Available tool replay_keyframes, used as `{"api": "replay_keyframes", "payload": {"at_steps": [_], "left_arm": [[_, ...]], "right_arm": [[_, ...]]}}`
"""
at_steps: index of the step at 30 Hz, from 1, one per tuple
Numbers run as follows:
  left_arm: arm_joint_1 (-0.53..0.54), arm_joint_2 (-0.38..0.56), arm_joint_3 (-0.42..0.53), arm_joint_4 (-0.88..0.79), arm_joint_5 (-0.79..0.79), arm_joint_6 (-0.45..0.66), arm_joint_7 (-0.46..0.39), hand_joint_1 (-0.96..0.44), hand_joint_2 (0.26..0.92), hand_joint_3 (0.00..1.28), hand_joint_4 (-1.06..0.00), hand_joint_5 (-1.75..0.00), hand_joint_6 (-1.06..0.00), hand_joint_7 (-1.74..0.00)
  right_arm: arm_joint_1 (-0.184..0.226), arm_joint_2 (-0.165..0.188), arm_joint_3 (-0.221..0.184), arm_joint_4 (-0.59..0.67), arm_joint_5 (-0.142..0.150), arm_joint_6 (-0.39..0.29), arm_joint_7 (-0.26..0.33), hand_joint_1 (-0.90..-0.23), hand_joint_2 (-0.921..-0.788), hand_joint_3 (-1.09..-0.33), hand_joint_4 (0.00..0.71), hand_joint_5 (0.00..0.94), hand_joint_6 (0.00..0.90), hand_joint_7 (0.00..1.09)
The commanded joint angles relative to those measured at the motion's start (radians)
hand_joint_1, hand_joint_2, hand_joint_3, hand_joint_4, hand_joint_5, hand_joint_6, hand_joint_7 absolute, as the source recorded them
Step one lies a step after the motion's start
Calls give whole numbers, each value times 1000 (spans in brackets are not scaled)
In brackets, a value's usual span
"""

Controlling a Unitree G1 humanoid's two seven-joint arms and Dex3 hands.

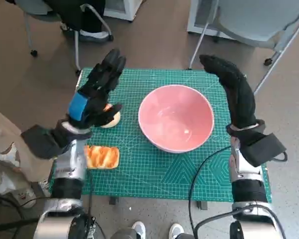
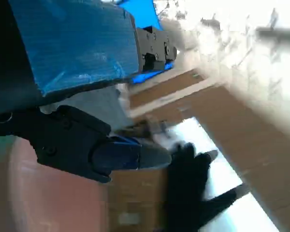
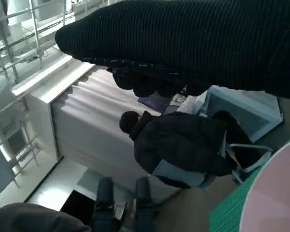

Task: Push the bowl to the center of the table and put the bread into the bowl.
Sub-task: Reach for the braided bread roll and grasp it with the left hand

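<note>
bowl: pink bowl (image 1: pixel 176 123), glossy and smooth, round with a deep curved wall, nothing in it. Sits pretty much mid-mat, maybe a touch toward 3 o'clock. A slice of its pink rim also shows in the right wrist view (image 3: pixel 275 193).
bread: flat-ish golden-orange bread (image 1: pixel 101 156) with a shiny crust, roughly rectangular, lying on the mat at about 8 o'clock from the bowl, well apart from it and close to the mat's 9 o'clock edge.
other bit: a small pale round piece (image 1: pixel 111 119) at 9 o'clock from the bowl, half hidden under the left hand, so I can't tell what it is.
mat: green cutting mat (image 1: pixel 154 172) with a printed grid covers the tabletop; the bare strip along the near side, from 5 to 7 o'clock, is the widest free stretch.
edges: chair legs and grey floor (image 1: pixel 154 45) ring the table past 12 o'clock; shoes (image 1: pixel 139 230) show at 6 o'clock.
left hand: left hand (image 1: pixel 97 92), black with blue tape, hovers over the mat's 9–10 o'clock side, fingers stretched out and apart, holding nothing.
right hand: right hand (image 1: pixel 229 84), knitted glove, stands just beside the bowl's 3 o'clock side, fingers extended toward 12 o'clock, nothing held. It's not touching the rim.
background: a person in a dark jacket (image 3: pixel 179 145) sits on a chair in the right wrist view.
</note>
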Motion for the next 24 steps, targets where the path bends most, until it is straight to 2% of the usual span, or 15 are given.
{"api": "replay_keyframes", "payload": {"at_steps": [1,2,3,4,5,8,16,24], "left_arm": [[160,273,9,-456,294,299,-18,-770,809,58,1,1,-15,0],[178,296,15,-515,314,359,-34,-718,765,41,1,1,-13,-2],[204,319,28,-572,321,412,-53,-699,750,35,1,1,-12,-2],[222,334,37,-610,323,448,-65,-600,706,26,1,1,-37,-16],[240,345,47,-637,314,465,-72,-514,676,18,1,1,-59,-28],[275,363,62,-688,313,478,-77,-370,636,7,1,1,-100,-49],[331,448,39,-811,317,540,-147,-248,615,0,1,1,-144,-65],[346,518,-4,-877,343,606,-185,-207,611,0,1,1,-162,-60]], "right_arm": [[36,6,8,-20,-13,28,-10,-706,-921,-838,183,4,133,229],[36,5,9,-22,-14,29,-11,-704,-921,-838,183,4,132,231],[35,4,8,-23,-13,30,-9,-703,-921,-838,183,4,132,231],[35,4,8,-25,-13,32,-9,-702,-921,-838,183,4,131,233],[35,4,7,-28,-11,34,-9,-701,-921,-839,183,4,130,235],[34,4,6,-33,-8,37,-8,-700,-921,-840,183,3,127,239],[18,9,8,-18,-20,33,-22,-706,-921,-841,185,4,121,251],[9,12,17,-10,-30,34,-27,-716,-921,-845,188,4,117,263]]}}
